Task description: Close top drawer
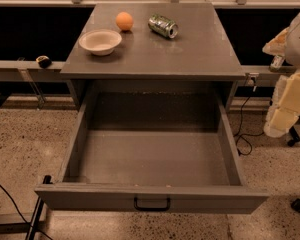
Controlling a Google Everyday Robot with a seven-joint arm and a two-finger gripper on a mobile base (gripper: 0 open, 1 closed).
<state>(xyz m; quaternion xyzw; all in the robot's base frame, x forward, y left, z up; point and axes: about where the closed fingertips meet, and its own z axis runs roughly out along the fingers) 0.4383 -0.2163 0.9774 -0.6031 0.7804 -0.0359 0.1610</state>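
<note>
— What sits on the grey counter (pixel 190 54)?
— A white bowl (pixel 100 41) at the front left. Just behind it is an orange (pixel 124 21). A green can (pixel 163 26) lies on its side near the orange, not touching it.
— And the gripper (pixel 281 118)?
— It is off to the right of the counter, away from all three.

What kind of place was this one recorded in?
Probably a lab or office test area: speckled hard floor, loose cables, a grey cabinet with its top drawer open. The gripper is at the right edge.
</note>
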